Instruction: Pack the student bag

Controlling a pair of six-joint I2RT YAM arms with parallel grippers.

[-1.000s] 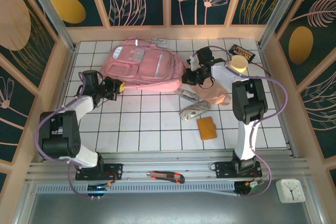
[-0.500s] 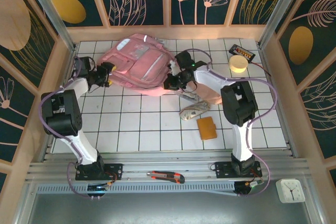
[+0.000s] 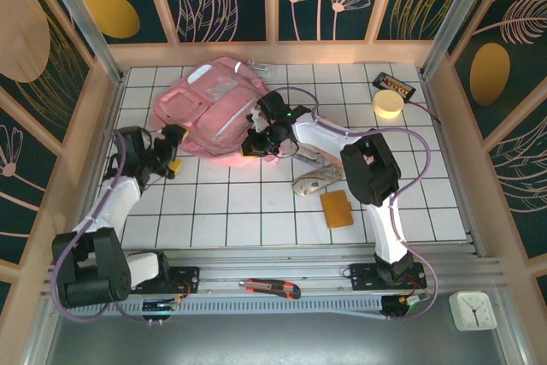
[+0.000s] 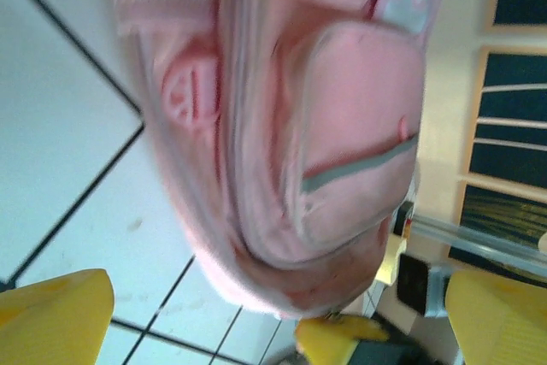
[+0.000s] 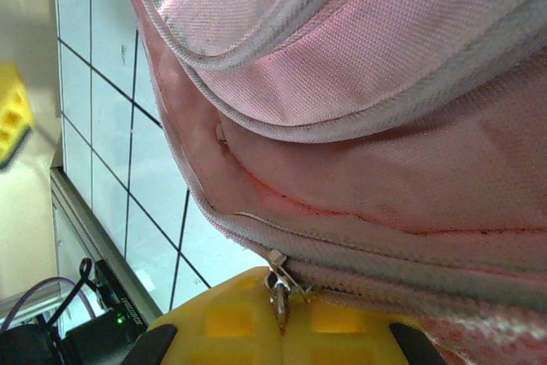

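The student bag [image 3: 214,113], a big pink backpack, lies tilted at the back left of the tiled table. My right gripper [image 3: 256,141] is at its near right edge. In the right wrist view the yellow jaws of the right gripper [image 5: 280,324] are shut on the metal zipper pull [image 5: 277,284] of the student bag [image 5: 359,117]. My left gripper [image 3: 171,153] stands open just left of the bag, touching nothing. Its yellow fingers [image 4: 53,315] sit wide apart in the left wrist view, with the student bag [image 4: 333,126] ahead of them.
An orange wallet [image 3: 337,208] and a grey pouch [image 3: 315,181] lie to the right of the bag. A yellow roll [image 3: 389,105] and a black device [image 3: 396,86] sit at the back right. A box cutter [image 3: 269,288] rests on the front rail.
My left gripper has opened, let go of the bag and drawn back toward the near left. My right gripper has moved left along the bag, which has turned and shifted left.
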